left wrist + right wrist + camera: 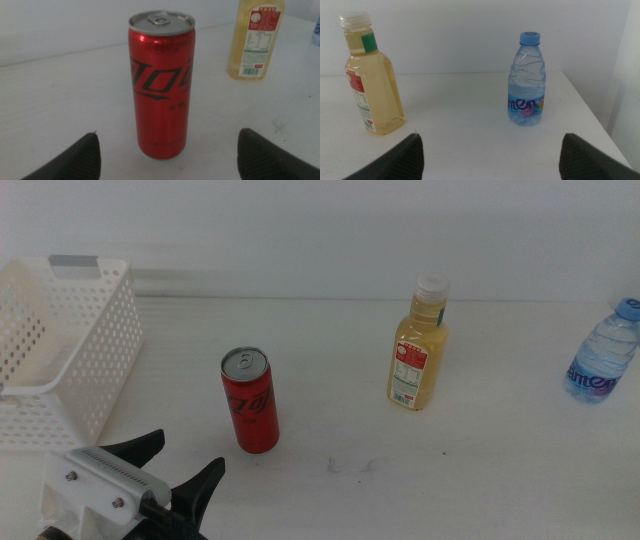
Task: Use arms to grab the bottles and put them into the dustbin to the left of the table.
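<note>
A slim red can [250, 400] stands upright left of the table's middle. My left gripper [180, 465] is open at the bottom left, just short of the can, which stands centred ahead of the jaws in the left wrist view [161, 85]. The yellow juice bottle [418, 345] with a white cap stands upright right of centre. A clear blue-capped water bottle [603, 355] stands at the far right edge. My right gripper [491, 136] is open, out of the middle view, facing the water bottle [526, 82] and the juice bottle [372, 85] from a distance. The white perforated dustbin [60, 350] sits at the left.
The white table [450, 470] carries faint scuff marks near the front centre. In the right wrist view, the table's edge runs close beside the water bottle. A white wall backs the table.
</note>
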### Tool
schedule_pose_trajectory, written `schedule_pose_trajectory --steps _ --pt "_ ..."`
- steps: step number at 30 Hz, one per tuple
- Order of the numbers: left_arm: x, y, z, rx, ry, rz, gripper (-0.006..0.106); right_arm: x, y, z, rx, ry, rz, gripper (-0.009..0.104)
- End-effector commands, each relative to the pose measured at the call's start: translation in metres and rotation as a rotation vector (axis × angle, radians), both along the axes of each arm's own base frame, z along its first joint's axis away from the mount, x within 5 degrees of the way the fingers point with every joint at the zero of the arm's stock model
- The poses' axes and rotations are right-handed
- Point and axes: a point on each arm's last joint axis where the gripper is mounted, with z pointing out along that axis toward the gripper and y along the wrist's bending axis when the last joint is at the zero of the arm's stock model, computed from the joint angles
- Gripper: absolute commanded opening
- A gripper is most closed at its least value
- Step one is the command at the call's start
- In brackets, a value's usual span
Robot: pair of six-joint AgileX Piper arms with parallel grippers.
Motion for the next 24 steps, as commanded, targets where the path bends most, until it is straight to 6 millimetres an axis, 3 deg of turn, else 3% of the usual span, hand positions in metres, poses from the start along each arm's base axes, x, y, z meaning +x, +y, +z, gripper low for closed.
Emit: schedule_pose_trajectory --steps 1,6,14,24 --pt "0.0 -0.001 0.0 -0.019 -0.006 -0.006 0.094 0.0 0.0 0.0 -0.012 -0.01 -0.005 0.081" --pt "0.001 -0.002 0.001 -0.016 -0.014 -0.019 0.094 0.0 0.0 0.0 -0.012 -0.01 -0.005 0.081" --pt "0.043 -0.016 0.006 -0.008 -0.004 -0.024 0.094 0.0 0.0 0.0 -0.012 -0.01 -0.005 0.081" --pt "0.086 -0.032 -0.02 -0.018 0.057 -0.046 0.094 0.0 0.0 0.0 -0.012 -0.01 -0.005 0.081"
